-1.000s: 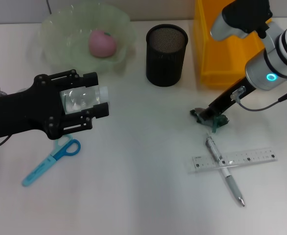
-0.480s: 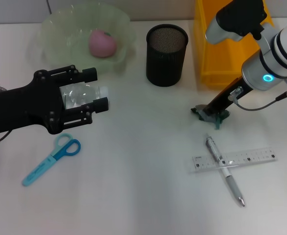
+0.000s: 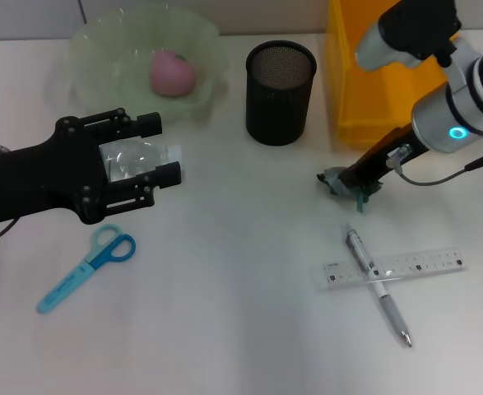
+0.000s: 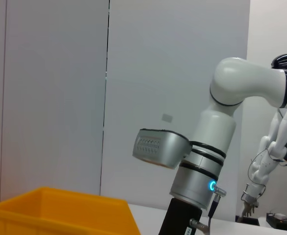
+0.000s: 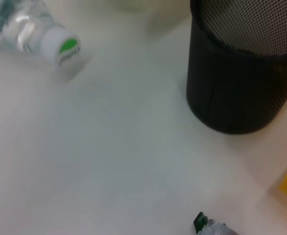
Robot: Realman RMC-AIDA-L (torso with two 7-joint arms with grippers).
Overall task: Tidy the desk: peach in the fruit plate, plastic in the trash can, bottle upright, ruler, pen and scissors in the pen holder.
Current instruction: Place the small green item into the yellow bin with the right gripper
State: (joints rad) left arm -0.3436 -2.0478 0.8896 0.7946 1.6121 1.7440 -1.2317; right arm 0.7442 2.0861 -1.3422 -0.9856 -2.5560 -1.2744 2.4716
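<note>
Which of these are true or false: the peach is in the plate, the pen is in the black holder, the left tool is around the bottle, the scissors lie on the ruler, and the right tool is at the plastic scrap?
1. The peach lies in the fruit plate. True.
2. The pen stands in the pen holder. False: it lies on the desk, crossing the ruler.
3. The left tool is around the bottle. False: it is high above it.
4. The scissors lie on the ruler. False: they lie far apart.
5. The right tool is at the plastic. True.
</note>
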